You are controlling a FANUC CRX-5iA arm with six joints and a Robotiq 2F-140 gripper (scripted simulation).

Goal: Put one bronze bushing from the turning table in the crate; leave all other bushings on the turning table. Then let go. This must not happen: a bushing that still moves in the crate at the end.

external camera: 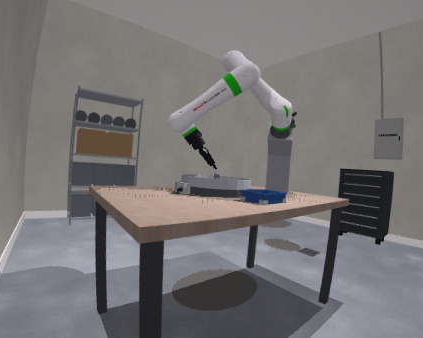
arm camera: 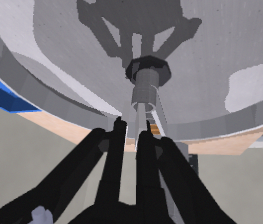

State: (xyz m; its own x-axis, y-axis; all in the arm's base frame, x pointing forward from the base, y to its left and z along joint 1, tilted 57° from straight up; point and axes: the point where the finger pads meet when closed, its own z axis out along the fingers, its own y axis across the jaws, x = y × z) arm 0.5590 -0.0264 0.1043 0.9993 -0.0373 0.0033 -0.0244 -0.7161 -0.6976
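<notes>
The grey round turning table stands on the wooden table, with the blue crate right of it. My gripper hangs just above the turning table, pointing down at a slant. In the wrist view my black fingers stand almost together, with only a narrow gap and nothing between them. Just beyond the tips a grey bushing with a dark collar stands upright on the turning table. A small brownish patch shows by the right fingertip; I cannot tell what it is. A corner of the crate shows at the left.
A small grey box sits at the turning table's left side. The robot's grey pedestal stands on the table, at its back. A shelf is at the back left and a black cabinet at the right.
</notes>
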